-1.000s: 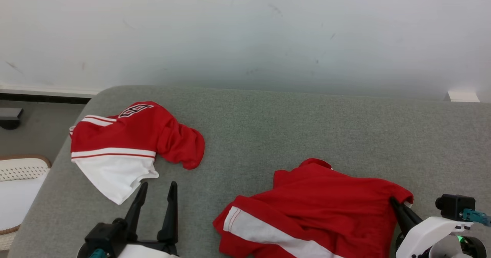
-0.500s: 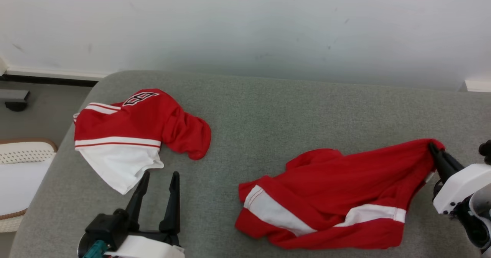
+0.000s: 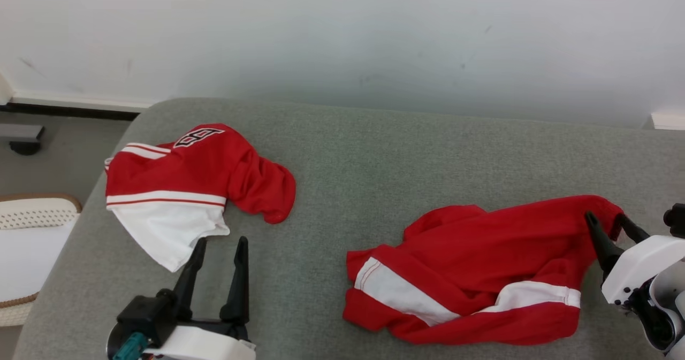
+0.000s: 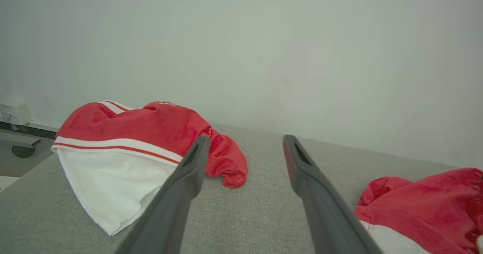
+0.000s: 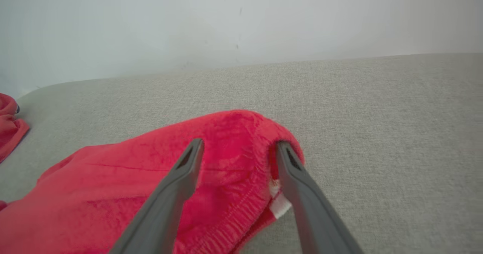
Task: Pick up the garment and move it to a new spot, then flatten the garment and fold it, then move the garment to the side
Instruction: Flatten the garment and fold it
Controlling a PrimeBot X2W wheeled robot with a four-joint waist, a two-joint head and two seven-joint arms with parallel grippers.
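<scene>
Red garment [image 3: 481, 263] is down on the grey fabric-topped bench [image 3: 374, 162], right half, near the front edge. It's rumpled, not flat, with a white stripe running across its lower part and folds bunched twd the middle. Its upper-right corner is the elastic hem end, and that's where my right claw [image 3: 606, 216] sits. Fingers are spread, one each side of that corner. On the right wrist view the red cloth lies betw them with nothing pinched. A small white tag [image 5: 279, 205] pokes out of the hem by the right-hand finger.

Over on the left, my left claw [image 3: 222, 239] is spread wide too and holding nothing. It's low at the front of the bench, fingers pointing away from me. Just ahead of it lies a second red-and-white garment [image 3: 176, 178], heaped near the bench's left end. Its white panel is twd the claw, there's a black-and-white logo on top, and a red lobe flops off to the right. The two garments are well apart, bare grey fabric betw them.

Behind it all is a pale wall [image 3: 342, 39] w/ a few scuffs. Grey floor [image 3: 53, 167] shows off the left end.
</scene>
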